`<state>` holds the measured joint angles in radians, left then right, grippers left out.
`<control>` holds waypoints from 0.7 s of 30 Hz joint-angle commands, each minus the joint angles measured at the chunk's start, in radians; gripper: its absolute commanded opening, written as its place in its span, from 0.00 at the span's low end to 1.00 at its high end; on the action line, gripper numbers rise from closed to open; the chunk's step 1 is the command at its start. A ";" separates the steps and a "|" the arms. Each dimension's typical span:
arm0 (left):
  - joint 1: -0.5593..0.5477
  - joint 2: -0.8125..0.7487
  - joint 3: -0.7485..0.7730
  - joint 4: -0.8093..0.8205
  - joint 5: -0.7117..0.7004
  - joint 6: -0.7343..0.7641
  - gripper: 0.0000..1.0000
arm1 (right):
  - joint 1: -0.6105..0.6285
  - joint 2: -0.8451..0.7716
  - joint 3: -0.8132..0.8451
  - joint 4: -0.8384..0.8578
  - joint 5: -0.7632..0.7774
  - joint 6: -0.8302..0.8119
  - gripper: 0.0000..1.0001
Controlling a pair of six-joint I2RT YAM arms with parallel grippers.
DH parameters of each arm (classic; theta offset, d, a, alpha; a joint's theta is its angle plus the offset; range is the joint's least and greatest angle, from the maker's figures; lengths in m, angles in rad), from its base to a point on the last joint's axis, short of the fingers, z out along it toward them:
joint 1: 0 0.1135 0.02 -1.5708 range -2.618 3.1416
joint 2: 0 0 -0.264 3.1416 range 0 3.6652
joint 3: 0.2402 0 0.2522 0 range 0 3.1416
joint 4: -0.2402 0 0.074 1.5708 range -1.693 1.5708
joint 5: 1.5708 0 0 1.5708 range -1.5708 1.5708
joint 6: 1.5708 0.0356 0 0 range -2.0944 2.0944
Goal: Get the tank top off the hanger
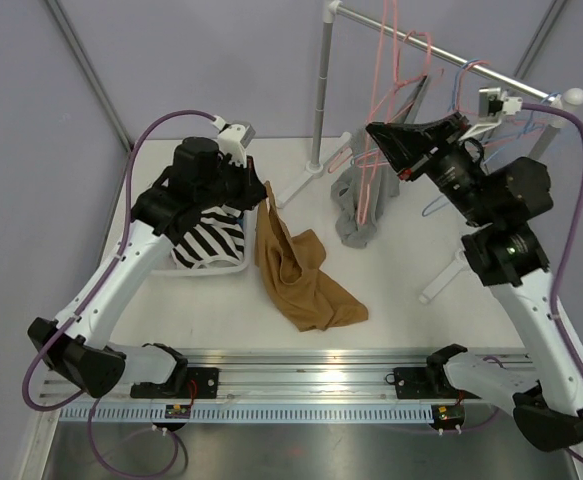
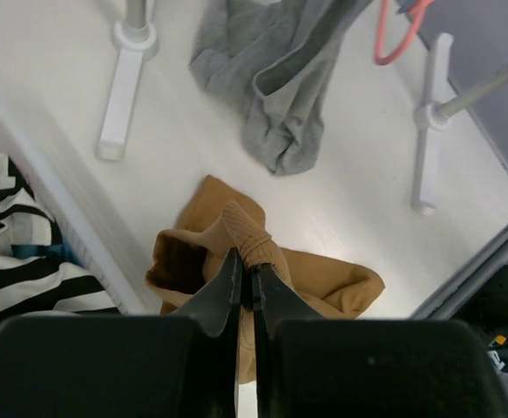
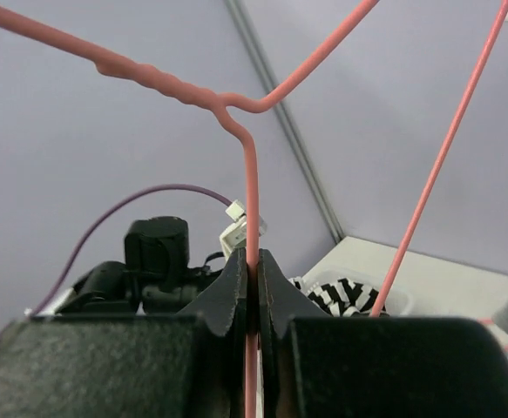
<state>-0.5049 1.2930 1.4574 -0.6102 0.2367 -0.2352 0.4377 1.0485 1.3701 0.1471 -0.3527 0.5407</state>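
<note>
Tan ribbed tank top (image 1: 301, 275): off any hanger, crumpled in a long heap on the white counter (image 1: 411, 255), one strap end lifted and pinched in the closed left end effector (image 2: 246, 261). Pink wire hanger (image 1: 376, 150): held in the air off the rail (image 1: 441, 45), neck just below the twist clamped in the closed right end effector (image 3: 252, 261). Gray tank top (image 1: 356, 210): gathered on the hanger's lower part, bottom bunched on the counter.

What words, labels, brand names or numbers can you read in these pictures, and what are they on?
No readable text anywhere.
Too small to read: small red tags by the rail.
No print visible: tan garment, gray garment, striped cloth, pink hanger.
</note>
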 commanded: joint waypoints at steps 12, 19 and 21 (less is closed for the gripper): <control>-0.009 0.029 0.040 -0.062 -0.079 -0.036 0.66 | 0.006 -0.326 0.219 -0.943 0.462 0.146 0.00; -0.038 -0.018 0.031 -0.092 -0.128 -0.026 0.89 | 0.006 -0.340 0.182 -0.995 0.463 0.179 0.00; -0.053 -0.043 0.026 -0.105 -0.151 -0.020 0.91 | 0.006 -0.320 0.185 -1.003 0.511 0.167 0.00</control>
<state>-0.5392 1.3140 1.4578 -0.7170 0.1337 -0.2684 0.4385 0.7010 1.5547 -0.8352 0.0830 0.6987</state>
